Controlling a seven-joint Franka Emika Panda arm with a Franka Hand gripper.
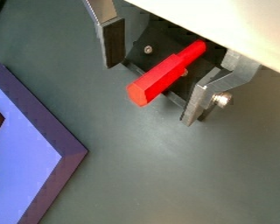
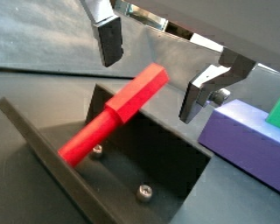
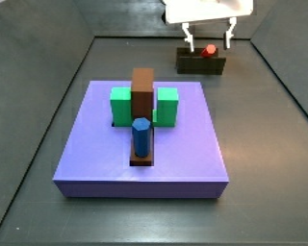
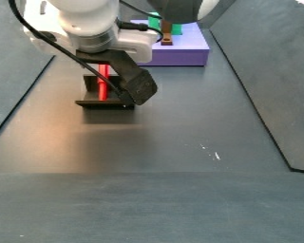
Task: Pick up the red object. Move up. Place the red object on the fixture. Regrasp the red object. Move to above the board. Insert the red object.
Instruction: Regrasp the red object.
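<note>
Wrist view: pincer (image 2: 160,68) open astride red object (image 2: 113,114), side view hides gap

Red object (image 2: 116,116) leans tilted on the dark fixture (image 2: 154,166), near the purple board (image 3: 143,144), gripper (image 2: 154,74) above.

One red object (image 2: 113,114) is lying on one fixture (image 2: 130,179) beneath the open tool (image 2: 154,74); beyond, one board (image 3: 143,144) is carrying two green blocks (image 3: 120,107), one brown bar (image 3: 142,91), one blue peg (image 3: 141,136).

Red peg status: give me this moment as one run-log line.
gripper: open, above fixture | red peg: leaning on fixture, between the fingers, not gripped | board: insertion not started
</note>
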